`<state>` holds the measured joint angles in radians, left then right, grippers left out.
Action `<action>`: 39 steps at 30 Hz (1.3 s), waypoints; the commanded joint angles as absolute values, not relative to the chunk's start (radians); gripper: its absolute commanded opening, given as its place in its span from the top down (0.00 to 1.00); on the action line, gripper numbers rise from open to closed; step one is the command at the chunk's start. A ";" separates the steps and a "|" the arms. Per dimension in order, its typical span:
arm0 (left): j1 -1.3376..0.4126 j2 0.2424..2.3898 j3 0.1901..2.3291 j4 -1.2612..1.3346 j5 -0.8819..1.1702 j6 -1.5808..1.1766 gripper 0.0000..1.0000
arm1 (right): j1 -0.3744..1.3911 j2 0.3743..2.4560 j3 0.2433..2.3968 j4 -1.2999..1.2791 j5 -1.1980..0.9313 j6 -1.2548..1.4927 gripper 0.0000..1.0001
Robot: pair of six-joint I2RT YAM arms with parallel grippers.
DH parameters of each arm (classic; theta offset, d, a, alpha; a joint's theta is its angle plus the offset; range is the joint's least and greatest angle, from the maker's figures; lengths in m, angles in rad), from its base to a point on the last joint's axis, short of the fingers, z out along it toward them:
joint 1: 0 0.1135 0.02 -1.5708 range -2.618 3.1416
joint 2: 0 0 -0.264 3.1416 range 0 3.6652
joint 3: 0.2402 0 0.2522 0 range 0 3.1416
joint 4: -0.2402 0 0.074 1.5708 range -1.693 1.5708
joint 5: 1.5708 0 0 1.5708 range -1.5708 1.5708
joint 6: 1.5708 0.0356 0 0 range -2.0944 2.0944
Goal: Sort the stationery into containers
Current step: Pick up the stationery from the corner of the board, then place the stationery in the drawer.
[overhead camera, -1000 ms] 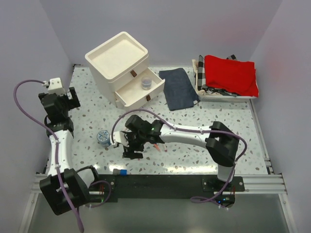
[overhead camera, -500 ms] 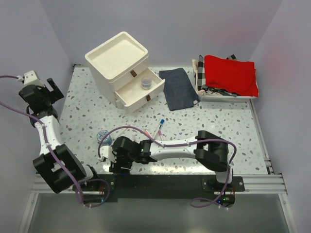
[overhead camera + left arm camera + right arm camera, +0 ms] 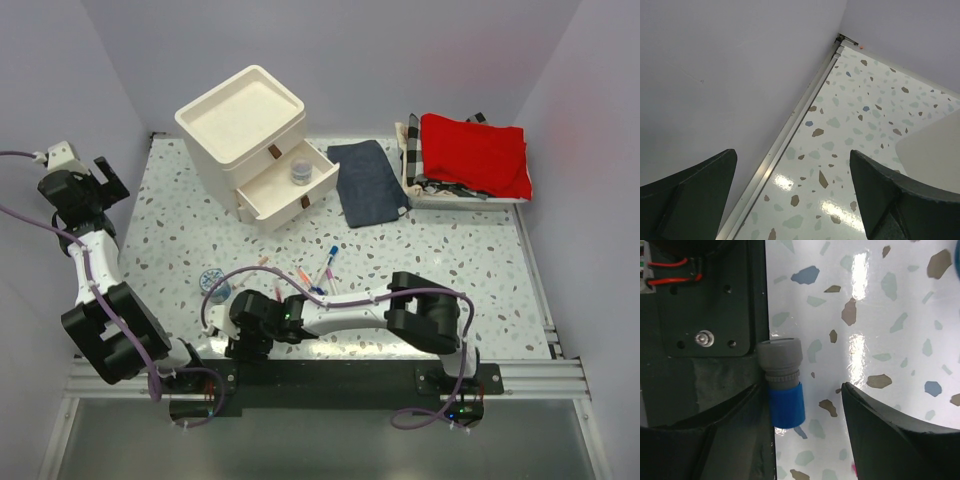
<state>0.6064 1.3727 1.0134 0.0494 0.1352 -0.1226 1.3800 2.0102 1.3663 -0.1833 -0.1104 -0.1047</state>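
Right gripper [image 3: 807,407], fingers spread, straddles the blue-capped stick [image 3: 784,385] lying against the black base plate [image 3: 705,300], apparently ready to pinch it; left gripper [image 3: 795,195] hangs spread and empty.

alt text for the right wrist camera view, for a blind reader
A grey, blue-capped stick lies on the speckled table, against the edge of a black base plate with red wires. The open right claw frames it, one dark finger beside the stick, the other set apart.
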 commanded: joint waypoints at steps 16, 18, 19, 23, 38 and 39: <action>0.612 1.336 1.023 0.072 0.218 -0.080 0.00 | 1.296 1.952 1.410 -0.286 -0.107 -0.179 0.77; 0.614 1.327 1.023 0.069 0.251 -0.068 0.00 | 1.226 1.895 1.416 -0.337 -0.117 -0.233 0.81; 0.612 1.324 1.023 0.066 0.261 -0.064 0.00 | 1.198 1.841 1.426 -0.380 -0.138 -0.242 0.83; 0.611 1.313 1.025 0.032 0.357 -0.052 0.00 | 1.065 1.767 1.538 -0.508 -0.163 -0.288 0.92; 0.451 1.316 1.230 -0.308 0.545 0.118 0.00 | 0.704 2.040 2.022 -0.414 -0.212 -0.270 0.93; 0.449 1.319 1.235 -0.308 0.532 0.115 0.00 | 0.703 2.052 2.019 -0.388 -0.216 -0.281 0.93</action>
<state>0.4519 1.3163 1.1576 -0.2398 0.5179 0.0704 0.7330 1.9942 1.9816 -0.4530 -0.1707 -0.2768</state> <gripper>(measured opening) 0.997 0.356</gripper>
